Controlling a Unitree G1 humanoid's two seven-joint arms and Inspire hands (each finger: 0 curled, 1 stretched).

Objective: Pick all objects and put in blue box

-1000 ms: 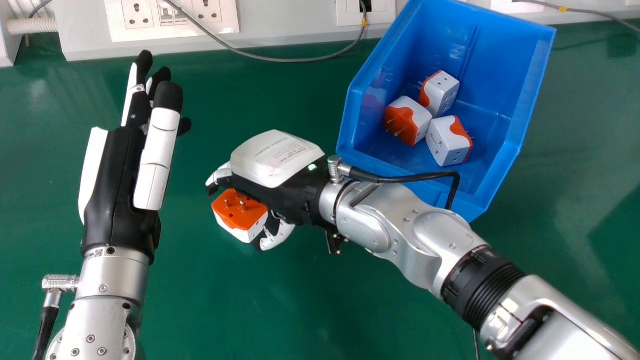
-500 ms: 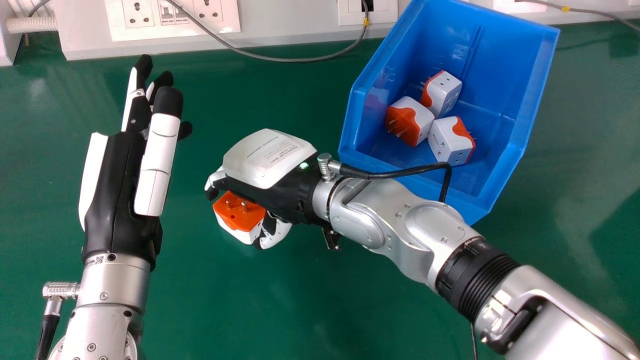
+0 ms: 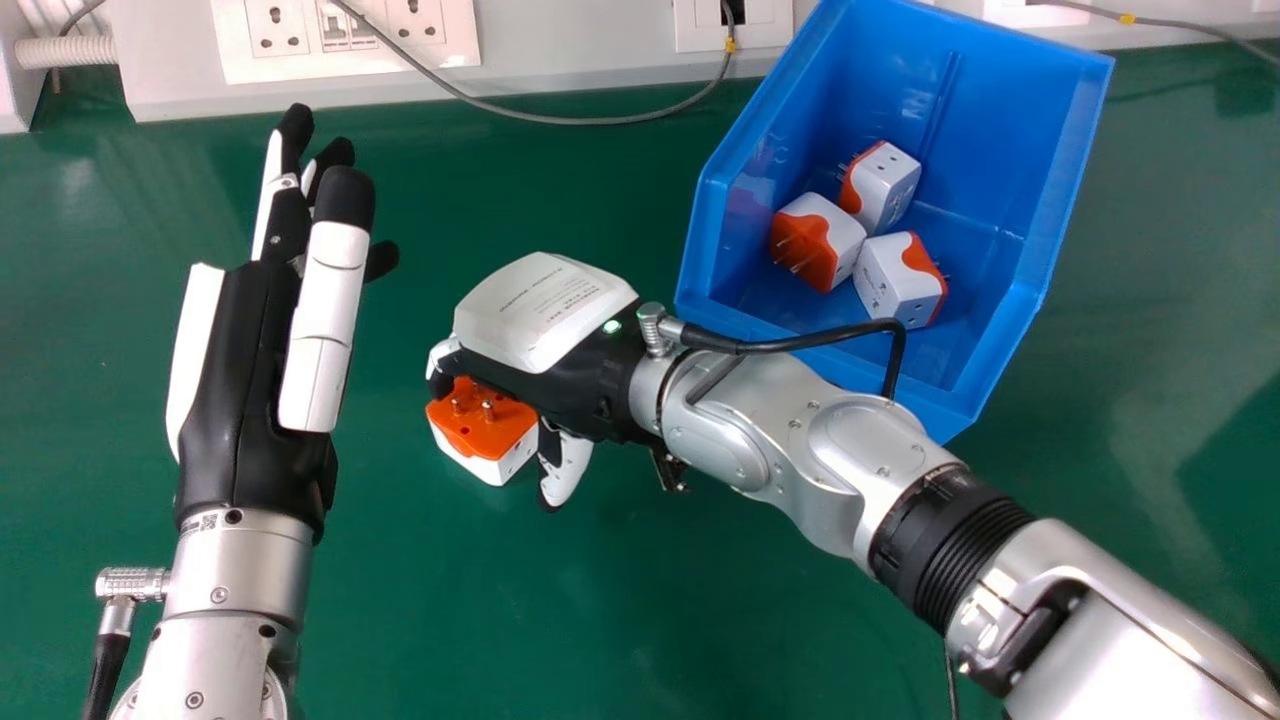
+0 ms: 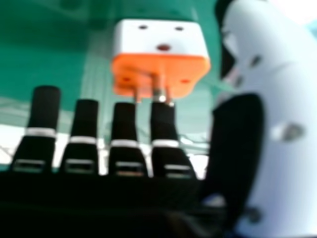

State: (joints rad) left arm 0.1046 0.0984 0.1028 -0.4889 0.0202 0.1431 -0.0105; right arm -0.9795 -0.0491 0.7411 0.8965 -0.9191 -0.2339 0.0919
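One orange-and-white adapter (image 3: 484, 432) sat prongs-up by the fingertips of the robot's right hand (image 3: 545, 312), whose fingers were straight and thumb set wide, the pickup apparently under way and a firm pinch needed before any lift. Three more adapters (image 3: 818, 242) lay in the blue box (image 3: 1058, 180) past its wrist; the left hand (image 3: 245, 400) idled, fingers extended, beyond its fingertips.

Adapters (image 3: 478, 425) orange and white; box (image 3: 1040, 180) solid blue; table (image 3: 600, 600) green; cable (image 3: 610, 121) grey with yellow band.
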